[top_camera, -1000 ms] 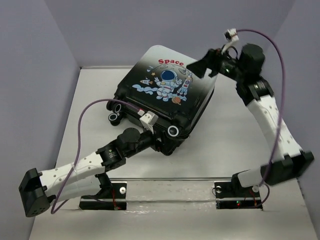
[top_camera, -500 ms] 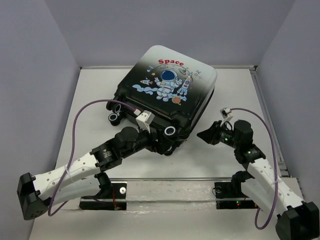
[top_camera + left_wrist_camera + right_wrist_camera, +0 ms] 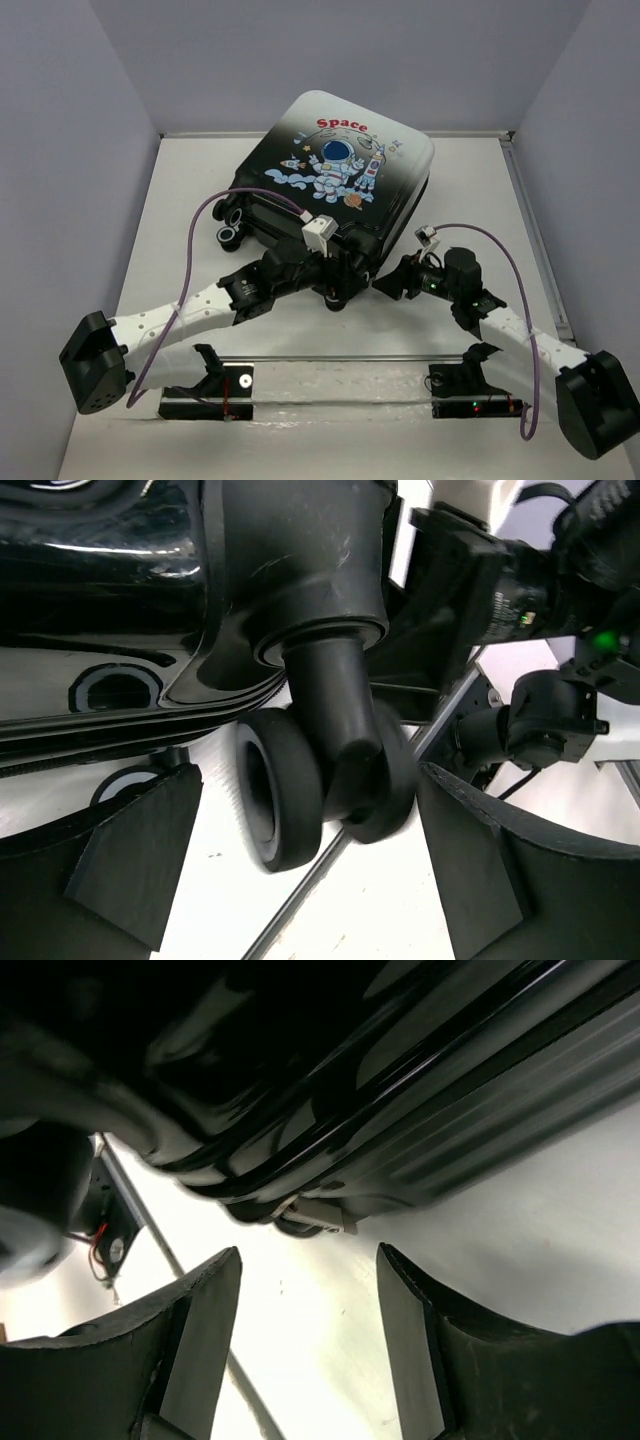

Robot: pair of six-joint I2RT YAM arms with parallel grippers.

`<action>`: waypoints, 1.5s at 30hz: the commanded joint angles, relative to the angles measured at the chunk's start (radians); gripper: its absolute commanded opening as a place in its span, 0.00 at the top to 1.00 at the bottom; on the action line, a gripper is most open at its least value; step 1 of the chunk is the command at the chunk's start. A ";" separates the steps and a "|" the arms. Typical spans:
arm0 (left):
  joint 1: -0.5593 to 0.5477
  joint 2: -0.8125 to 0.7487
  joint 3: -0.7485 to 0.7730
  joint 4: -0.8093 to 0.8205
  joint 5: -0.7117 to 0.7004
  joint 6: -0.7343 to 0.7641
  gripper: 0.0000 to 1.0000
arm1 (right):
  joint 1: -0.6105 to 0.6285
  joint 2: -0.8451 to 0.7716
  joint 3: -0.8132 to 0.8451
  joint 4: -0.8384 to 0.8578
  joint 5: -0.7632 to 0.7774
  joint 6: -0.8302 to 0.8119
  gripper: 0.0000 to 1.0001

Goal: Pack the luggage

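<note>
The luggage [image 3: 335, 170] lies closed and flat at the back of the table, astronaut and red "Space" print facing up. My left gripper [image 3: 340, 275] is at its near corner. In the left wrist view the gripper [image 3: 310, 870] is open, and a black twin wheel [image 3: 290, 800] sits between the fingers without touching them. My right gripper [image 3: 388, 283] is at the near right side of the case. It [image 3: 308, 1290] is open and empty, and a small zipper pull [image 3: 320, 1215] on the dark shell [image 3: 400, 1110] lies just beyond its fingertips.
Another pair of wheels [image 3: 230, 225] juts from the case's left near corner. Grey walls close in the table [image 3: 180, 200] on the left, back and right. A metal rail [image 3: 340, 358] with both arm bases runs along the near edge.
My right arm has swung down from the case's far right corner to its near right side. My left gripper has stayed at the corner wheel.
</note>
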 commanded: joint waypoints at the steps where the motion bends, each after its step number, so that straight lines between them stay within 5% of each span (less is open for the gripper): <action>1: 0.007 0.011 0.058 0.084 0.038 0.000 0.01 | 0.023 0.119 0.032 0.206 0.044 -0.048 0.39; 18: 0.013 0.112 0.102 0.119 0.103 -0.003 0.12 | 0.075 0.305 0.006 0.552 0.080 -0.068 0.51; 20: 0.011 0.121 0.102 0.127 0.109 -0.006 0.16 | 0.086 0.315 -0.001 0.608 0.084 -0.055 0.61; 21: 0.011 0.121 0.101 0.133 0.107 -0.012 0.33 | 0.086 0.314 -0.011 0.631 0.095 -0.049 0.73; 24: 0.011 0.117 0.099 0.159 0.104 -0.021 0.74 | 0.118 0.283 -0.026 0.606 0.145 -0.039 0.83; 27: 0.011 0.120 0.148 0.171 0.095 -0.026 0.94 | 0.175 0.210 -0.052 0.528 0.236 -0.027 0.93; 33: 0.031 0.135 0.291 0.184 0.045 -0.053 0.94 | 0.397 0.035 -0.117 0.331 0.513 0.028 0.93; 38: 0.056 0.226 0.431 0.203 0.052 -0.081 0.94 | 0.607 0.081 -0.080 0.318 0.702 0.067 0.93; 41: 0.062 0.287 0.490 0.226 0.100 -0.118 0.94 | 0.747 0.228 0.001 0.395 0.848 0.068 0.93; 45: 0.064 0.345 0.566 0.231 0.147 -0.138 0.94 | 0.834 0.465 0.077 0.753 0.891 0.084 0.93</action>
